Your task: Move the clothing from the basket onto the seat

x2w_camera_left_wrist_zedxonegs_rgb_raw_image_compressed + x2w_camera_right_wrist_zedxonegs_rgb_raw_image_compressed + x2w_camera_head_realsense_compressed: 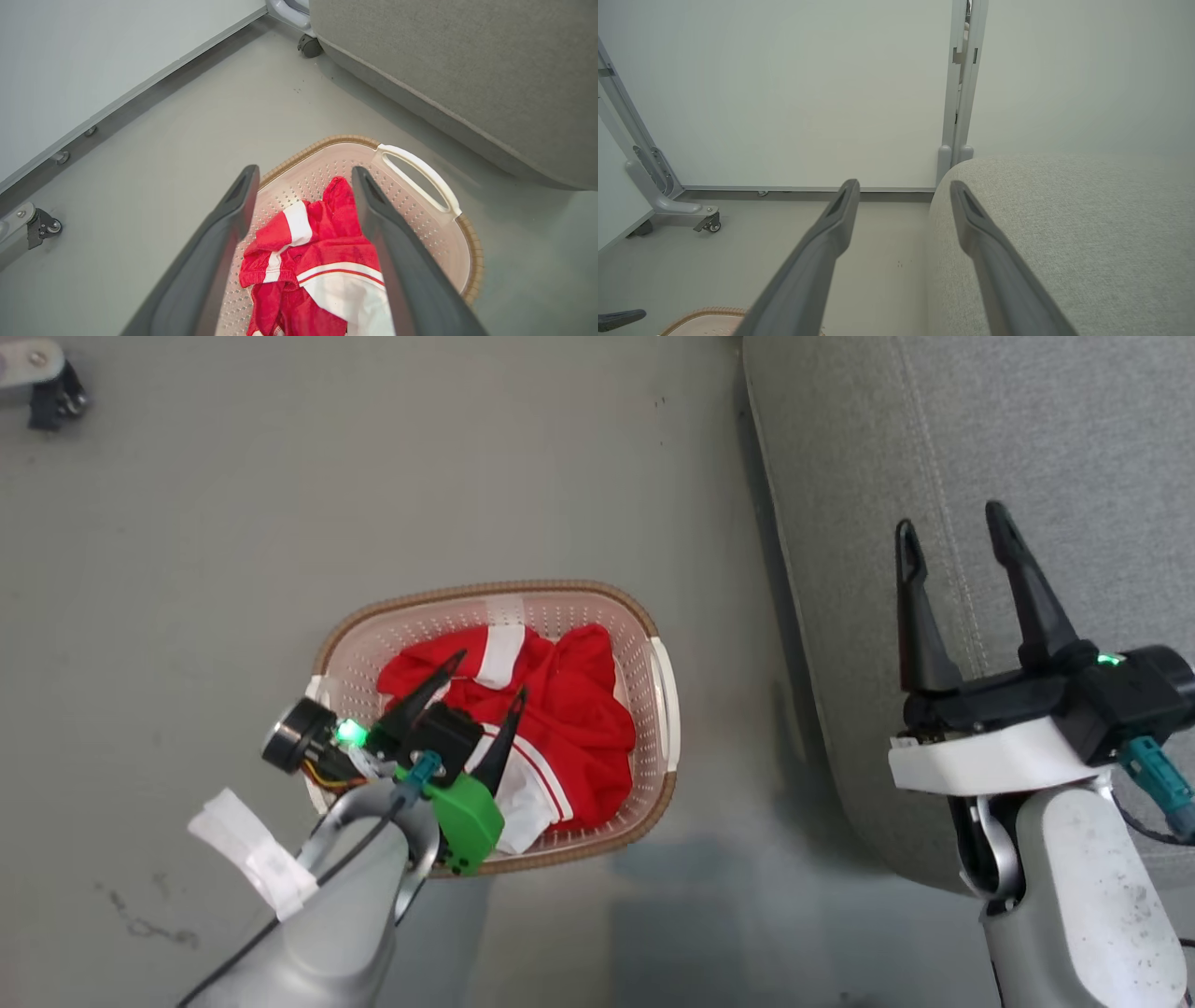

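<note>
Nothing of the transfer is judged to be done yet. The red sports clothing with white trim and stripes (569,728) is seen heaped inside the cream-white perforated plastic laundry basket with a brown woven-look rim (485,590). This is set on the grey floor (187,523) to the left of the large grey fabric-upholstered sofa seat (1074,448). Basket and seat are near each other but apart, with a strip of floor between them. Nothing red is seen on the shown part of the seat. The left gripper (491,672) is held above the near-left part of the basket, its jaws apart and pointed at the heap. In the left wrist view the red and white fabric is framed between the two dark fingers, and no cloth is pinched; whether the tips touch it cannot be told. The right gripper (950,518) is held over the near-left edge of the seat, its jaws likewise apart with nothing between them. The step in hand is judged to be the reach for a first grasp. Nearly everything is left: the heap has to be gripped, lifted clear of the rim, carried right to the seat and released there. As more than one garment seems to be heaped, this may be needed more than once.
</note>
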Motion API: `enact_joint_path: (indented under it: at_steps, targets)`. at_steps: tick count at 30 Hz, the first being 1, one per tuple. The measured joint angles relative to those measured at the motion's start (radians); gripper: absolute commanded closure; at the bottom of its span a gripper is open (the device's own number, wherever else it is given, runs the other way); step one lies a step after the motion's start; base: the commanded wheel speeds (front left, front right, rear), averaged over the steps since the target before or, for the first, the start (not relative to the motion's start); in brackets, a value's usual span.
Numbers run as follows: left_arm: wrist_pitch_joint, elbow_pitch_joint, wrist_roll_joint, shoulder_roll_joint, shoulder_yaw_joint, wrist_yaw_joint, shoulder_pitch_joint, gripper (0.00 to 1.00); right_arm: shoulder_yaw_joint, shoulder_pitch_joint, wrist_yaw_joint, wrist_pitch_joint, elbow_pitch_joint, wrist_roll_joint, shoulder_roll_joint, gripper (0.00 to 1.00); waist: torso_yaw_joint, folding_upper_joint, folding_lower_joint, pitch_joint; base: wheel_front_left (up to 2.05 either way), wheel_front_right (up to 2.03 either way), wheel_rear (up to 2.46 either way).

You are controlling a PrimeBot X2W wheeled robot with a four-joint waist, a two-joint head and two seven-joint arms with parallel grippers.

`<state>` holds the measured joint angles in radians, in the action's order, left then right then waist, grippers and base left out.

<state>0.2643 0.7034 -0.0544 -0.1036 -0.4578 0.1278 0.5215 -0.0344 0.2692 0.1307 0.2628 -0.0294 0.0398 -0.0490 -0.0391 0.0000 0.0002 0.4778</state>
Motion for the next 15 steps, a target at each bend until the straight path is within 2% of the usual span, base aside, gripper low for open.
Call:
enact_joint_path:
  at_steps: [9,15]
  targets:
    - [0.0,0.219,-0.025,-0.022,-0.053,-0.001,0.239,0.0,-0.007,0.113,0.0,0.0,-0.089,-0.009,0.0,0.0,-0.03,0.0,0.0001,0.195,0.0,0.0,0.0]
    - [0.001,0.345,-0.094,-0.043,-0.119,-0.033,0.358,0.0,-0.007,0.148,0.0,0.0,-0.135,-0.004,0.0,0.0,-0.05,0.0,0.0,0.307,0.0,0.0,0.0]
